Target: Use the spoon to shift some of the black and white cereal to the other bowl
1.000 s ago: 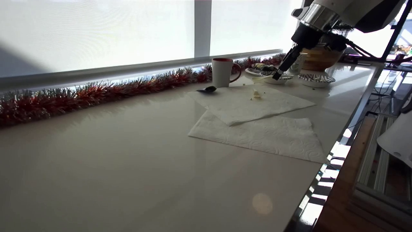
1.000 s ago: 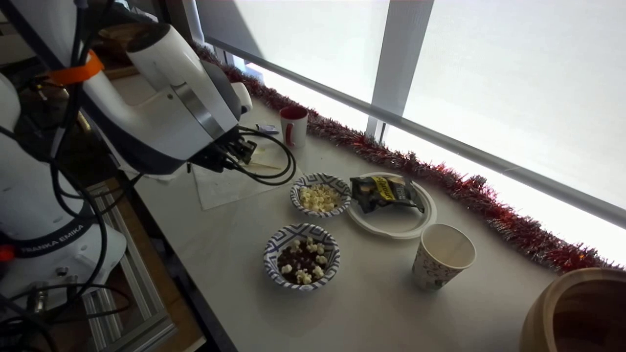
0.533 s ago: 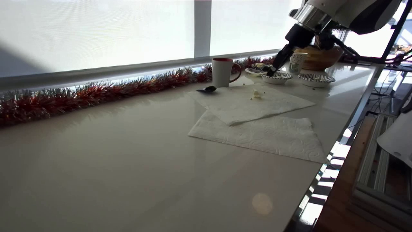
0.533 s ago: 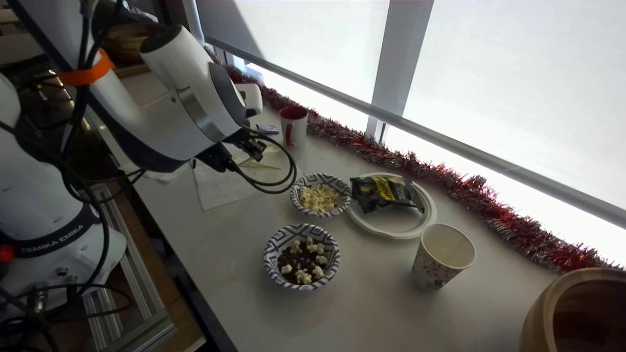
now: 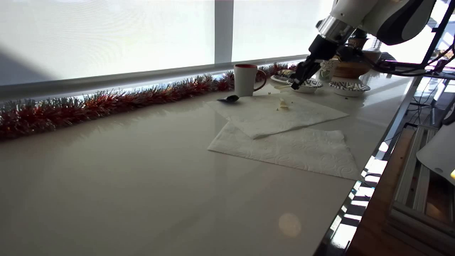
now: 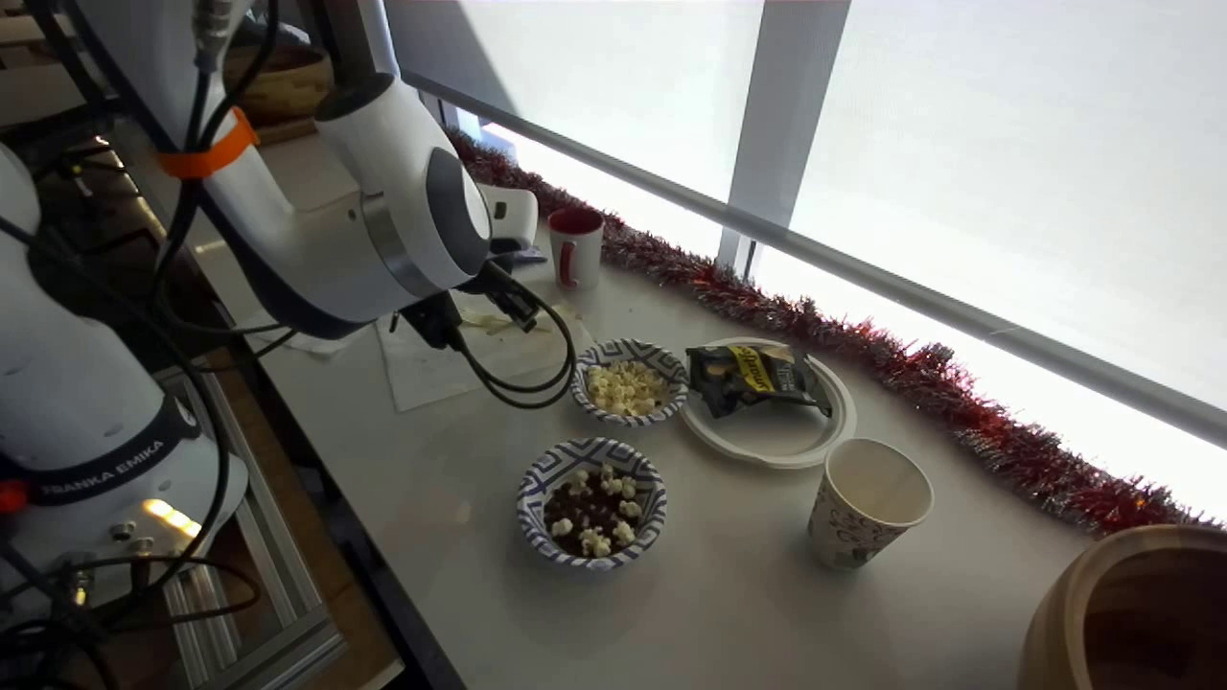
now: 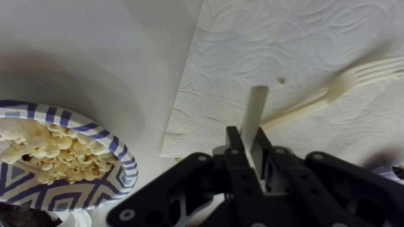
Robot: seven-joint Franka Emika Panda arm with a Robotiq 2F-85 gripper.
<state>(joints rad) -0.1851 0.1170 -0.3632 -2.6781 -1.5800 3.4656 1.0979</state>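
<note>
Jutting from the clenched hand (image 7: 247, 135), a pale utensil handle (image 7: 256, 104) is pinched between the fingertips above the table (image 6: 709, 613); its rear part is hidden in the wrist view, so whether it ends in a spoon's head cannot be told there. Below it a cream fork (image 7: 339, 86) lies on an embossed paper towel (image 7: 227, 56), with a small crumb (image 7: 281, 81) near the fork. Near the towel's edge sits the popcorn bowl (image 6: 623, 349), its rim printed in a blue-and-white geometric pattern, and close by, in a like print, the other bowl (image 6: 599, 450), which holds dark bits (image 6: 573, 513) topped with white popped pieces (image 6: 594, 544). Just beside the popcorn bowl a white plate (image 6: 757, 443) carries a black snack bag (image 6: 714, 379); on its yellow panel "smart" can be made out, the rest being hard to read. A paper cup (image 6: 868, 513) bears curling print, not legible. On the towel's far side from the bowls stands a white mug (image 5: 244, 81) with a red handle and red interior, near a dark object (image 5: 231, 99) too indistinct to name. Red-and-silver tinsel (image 5: 142, 94) runs behind. The black band (image 6: 120, 467) around the arm base (image 6: 81, 402) reads "FRANKA EMIKA".
</note>
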